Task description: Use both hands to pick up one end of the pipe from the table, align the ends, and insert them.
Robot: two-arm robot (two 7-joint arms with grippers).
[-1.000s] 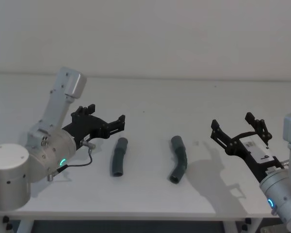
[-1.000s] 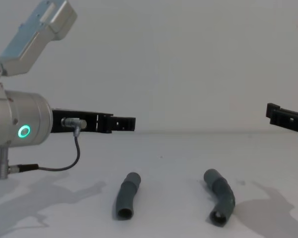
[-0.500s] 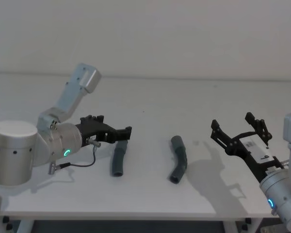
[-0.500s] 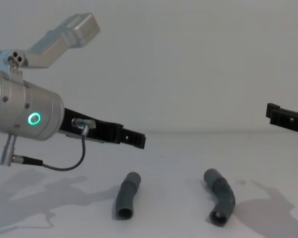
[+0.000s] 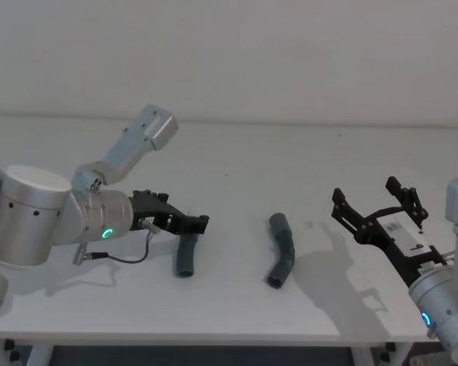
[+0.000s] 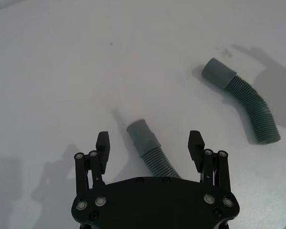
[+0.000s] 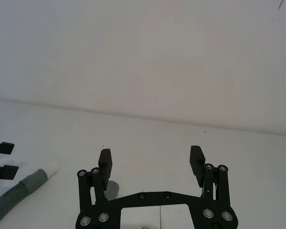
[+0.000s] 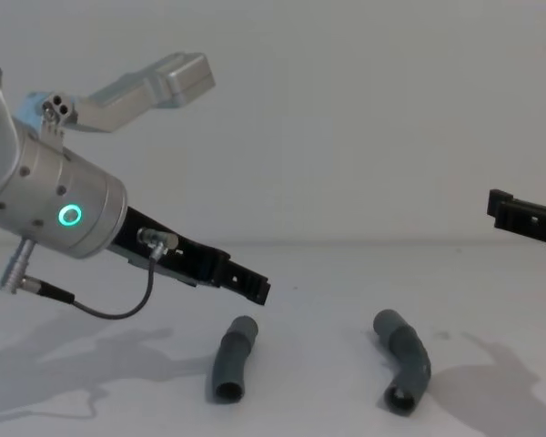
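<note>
The left pipe piece [image 5: 187,255] lies on the table [image 5: 244,160] at about 7 o'clock of the table's middle in the head view. It runs from 12 to 6 o'clock, with its smooth cuff [image 6: 139,132] at the 12 o'clock end and its ribbed open end [image 8: 227,391] at 6 o'clock. The right pipe piece [image 5: 282,250] lies at 3 o'clock of it, near but not touching, bent in the middle, with its smooth end also toward 12 o'clock and its open ribbed end toward 6. The left gripper [image 5: 195,223] reaches in from 9 o'clock and hangs over the cuff of the left pipe piece. Its fingers [image 6: 103,143] are spread wide, released, one on each side of the cuff in the left wrist view, and the chest view shows the fingertips above the piece with a gap between, so nothing is held. The right gripper [image 5: 365,191] stands at 3 o'clock of the right pipe piece, well apart from it and raised off the table, its fingers likewise spread and empty. In the right wrist view a piece at the edge has a pale patch of light on the table beyond its cuff; which of the two pieces it is I cannot tell
</note>
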